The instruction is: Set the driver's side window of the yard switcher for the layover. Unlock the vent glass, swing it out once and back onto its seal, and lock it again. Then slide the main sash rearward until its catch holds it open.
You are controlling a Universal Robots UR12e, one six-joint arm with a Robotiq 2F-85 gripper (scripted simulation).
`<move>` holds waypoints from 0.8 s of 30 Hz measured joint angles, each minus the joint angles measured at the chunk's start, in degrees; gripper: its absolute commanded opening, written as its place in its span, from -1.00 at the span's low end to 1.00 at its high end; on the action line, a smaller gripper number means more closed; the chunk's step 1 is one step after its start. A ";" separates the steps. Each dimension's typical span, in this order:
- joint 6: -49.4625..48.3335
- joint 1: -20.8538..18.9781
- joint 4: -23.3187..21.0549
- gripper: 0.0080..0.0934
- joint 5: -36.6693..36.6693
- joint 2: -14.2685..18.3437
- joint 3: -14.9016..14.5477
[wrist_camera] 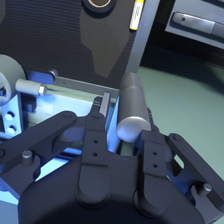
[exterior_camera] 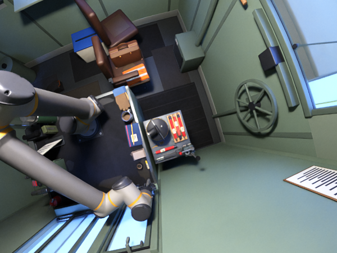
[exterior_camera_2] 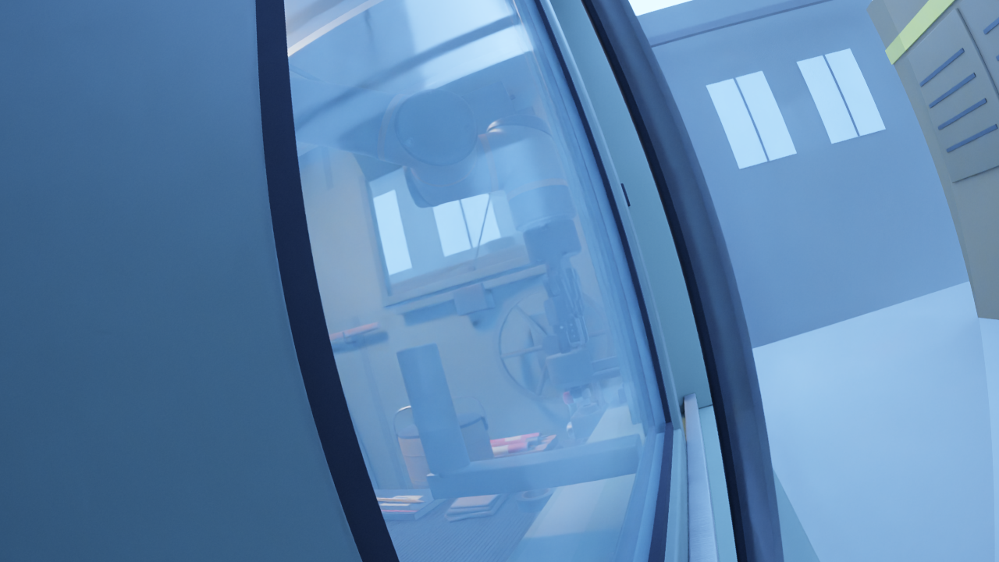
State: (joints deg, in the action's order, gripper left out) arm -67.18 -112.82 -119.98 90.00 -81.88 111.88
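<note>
My gripper (wrist_camera: 123, 110) sits at the forward lower corner of the driver's side window (exterior_camera: 123, 230), open around the grey cylindrical handle (wrist_camera: 132, 107) that stands up between its fingers. In the side camera the wrist (exterior_camera: 140, 196) is pressed close to the window frame beside the desk edge. Seen from outside through the curved glass (exterior_camera_2: 475, 279), the gripper (exterior_camera_2: 569, 335) points down toward the sill. A flat metal trim runs along the edge of the dark desk top, left of the handle. The window's seal is hidden from me.
A control box (exterior_camera: 168, 135) with a round dial and red tools stands beside the desk, across a gap from its edge. A tape roll (wrist_camera: 99, 3) and a yellow marker (wrist_camera: 136, 14) lie on the dark mat. A handwheel (exterior_camera: 255, 105) hangs on the far wall, a seat (exterior_camera: 112, 42) behind.
</note>
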 measured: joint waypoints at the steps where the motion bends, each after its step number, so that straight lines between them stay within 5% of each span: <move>1: 0.00 0.00 0.00 -0.40 0.00 0.00 0.00; 18: 0.00 0.00 -0.01 0.39 0.00 0.00 0.00; 24: 0.00 0.00 -0.01 0.41 0.00 0.00 0.00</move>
State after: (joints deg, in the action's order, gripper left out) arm -67.18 -112.82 -119.99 90.00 -81.88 111.87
